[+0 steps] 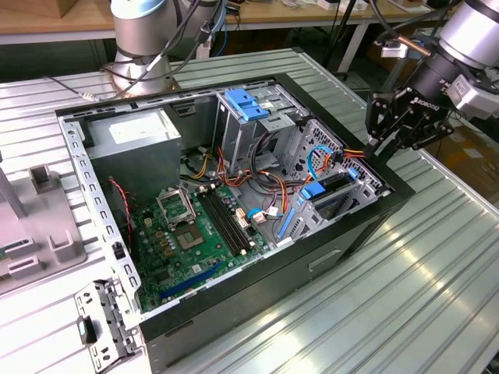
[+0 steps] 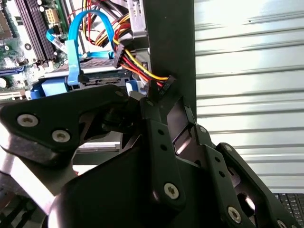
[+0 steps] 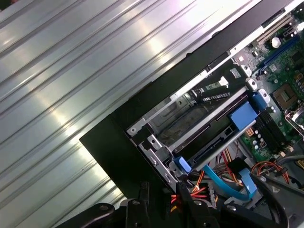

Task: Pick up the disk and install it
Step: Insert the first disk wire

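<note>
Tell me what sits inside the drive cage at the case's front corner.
The drive cage holds the disk on blue rails, seated in its slot. Cables run beside it. The disk's far end is hidden by the cage walls.

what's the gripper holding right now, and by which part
It cannot be told. The gripper hovers at the computer case edge by the red-and-yellow power cable; whether it pinches the cable's connector is unclear.
</note>
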### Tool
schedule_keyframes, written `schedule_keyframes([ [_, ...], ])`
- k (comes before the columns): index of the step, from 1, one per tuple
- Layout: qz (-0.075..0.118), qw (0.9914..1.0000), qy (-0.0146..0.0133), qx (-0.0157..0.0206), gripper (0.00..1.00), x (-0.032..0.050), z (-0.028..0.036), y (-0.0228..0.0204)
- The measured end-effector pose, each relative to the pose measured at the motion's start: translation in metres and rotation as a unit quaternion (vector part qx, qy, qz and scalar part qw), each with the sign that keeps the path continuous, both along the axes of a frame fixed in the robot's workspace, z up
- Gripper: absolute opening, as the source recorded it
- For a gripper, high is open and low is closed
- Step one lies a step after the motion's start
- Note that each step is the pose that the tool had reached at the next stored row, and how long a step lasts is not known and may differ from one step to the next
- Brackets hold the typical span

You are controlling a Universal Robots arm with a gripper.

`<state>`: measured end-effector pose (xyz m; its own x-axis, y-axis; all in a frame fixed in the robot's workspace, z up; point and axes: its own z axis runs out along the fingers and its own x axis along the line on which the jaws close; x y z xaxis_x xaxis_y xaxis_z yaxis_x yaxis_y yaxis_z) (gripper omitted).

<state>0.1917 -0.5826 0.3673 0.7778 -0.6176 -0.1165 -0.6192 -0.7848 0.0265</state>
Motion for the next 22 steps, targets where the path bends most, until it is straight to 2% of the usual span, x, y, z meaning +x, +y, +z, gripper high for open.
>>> schedule_keyframes([
  [6,-0.004,0.99999,0.0003,0.0019,0.36,0.0033,-0.0017,0.0026],
  [20,-0.004,0.99999,0.0004,0.0021,0.36,0.004,-0.0034,0.0026],
  [22,-0.004,0.99999,0.0003,0.0021,0.22,0.004,-0.0033,0.0026],
])
